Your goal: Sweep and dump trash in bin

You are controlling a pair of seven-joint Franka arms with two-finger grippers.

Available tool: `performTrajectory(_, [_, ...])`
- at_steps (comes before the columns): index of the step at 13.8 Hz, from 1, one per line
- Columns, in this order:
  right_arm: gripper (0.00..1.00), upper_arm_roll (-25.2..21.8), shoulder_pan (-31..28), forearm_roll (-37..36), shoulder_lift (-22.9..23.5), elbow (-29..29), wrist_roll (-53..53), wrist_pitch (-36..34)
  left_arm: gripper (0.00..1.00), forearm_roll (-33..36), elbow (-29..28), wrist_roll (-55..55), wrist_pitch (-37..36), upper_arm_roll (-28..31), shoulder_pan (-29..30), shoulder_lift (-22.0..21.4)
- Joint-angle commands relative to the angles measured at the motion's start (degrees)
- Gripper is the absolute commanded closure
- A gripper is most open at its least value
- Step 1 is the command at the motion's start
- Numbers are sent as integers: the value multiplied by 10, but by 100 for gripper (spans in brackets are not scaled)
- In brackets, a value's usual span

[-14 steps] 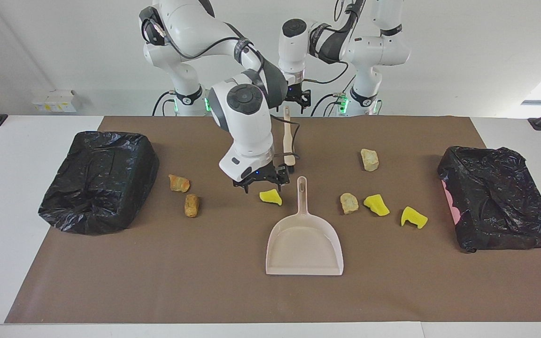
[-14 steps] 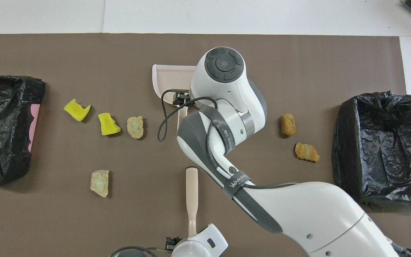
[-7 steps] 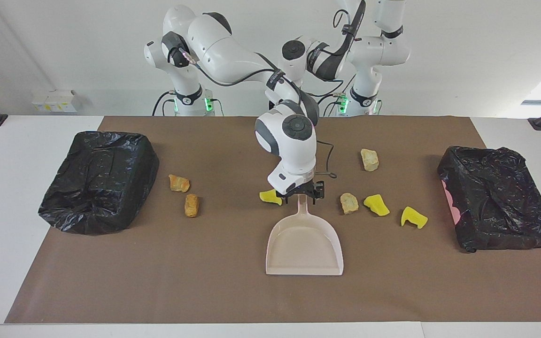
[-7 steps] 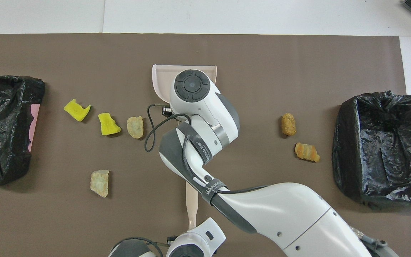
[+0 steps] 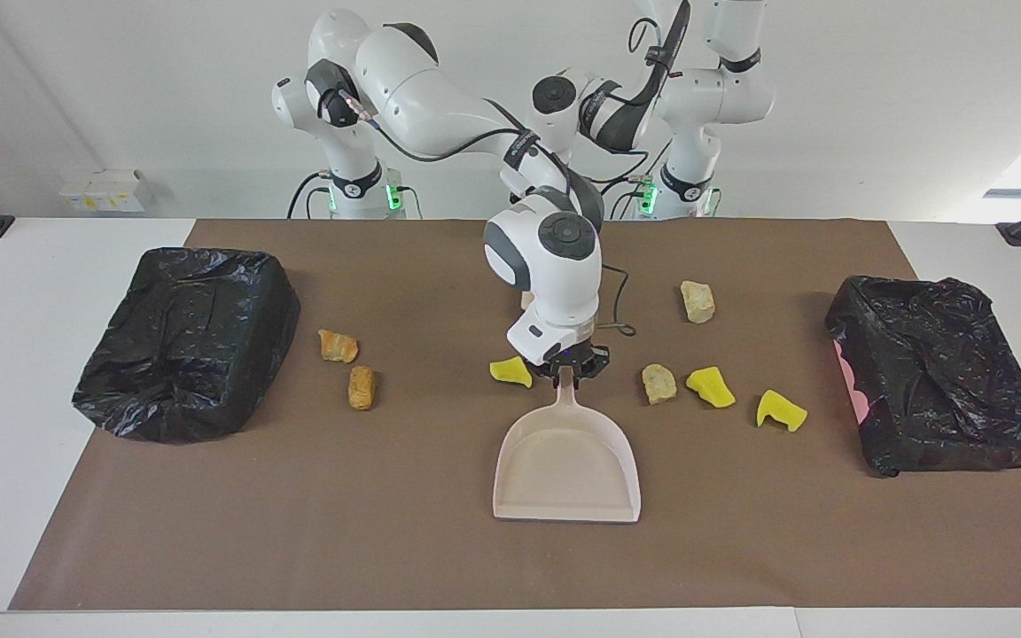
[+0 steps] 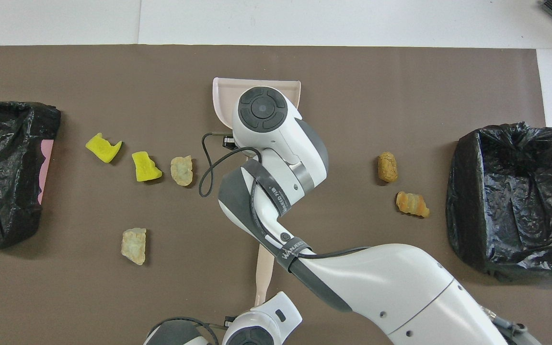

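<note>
Right gripper (image 5: 569, 372) pinching the dustpan (image 5: 566, 470) handle, left gripper (image 6: 228, 328) closed on the brush (image 6: 265, 268) handle; all trash (image 5: 697, 301) lies unswept on the mat (image 5: 386, 549), none binned.

Beige dustpan (image 5: 566, 461), yellow, orange-brown and pale beige trash (image 5: 711, 386), black bin liners (image 5: 187, 338), brown mat (image 5: 386, 532)

One camera sits high across the bench (image 5: 23, 443), facing the two arms and taking in the whole brown mat (image 5: 298, 532) from some way off. The other hangs above the arms' own end, looking forward and steeply down. Both share the mat, turned half a turn between them.
</note>
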Motion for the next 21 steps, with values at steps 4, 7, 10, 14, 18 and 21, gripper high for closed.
performTrajectory(4, [100,11,-61,-3,-74,-16,-155,-81,100,22,20,10,-69,56,16,-41])
performTrajectory(7, [100,11,-89,-3,-104,-25,-243,-125,100,75,45,21,-109,137,13,-51])
performTrajectory(10, [100,11,-104,-5,-143,-70,-334,-134,100,144,63,28,-131,221,16,-43])
performTrajectory(14, [100,11,-112,-3,-164,-95,-497,-151,100,209,99,103,-119,327,18,16])
performTrajectory(18, [100,25,-100,-2,-191,-139,-624,-167,100,272,166,133,-126,427,16,80])
performTrajectory(21, [100,41,-95,-1,-219,-186,-676,-153,100,316,192,158,-127,476,16,116])
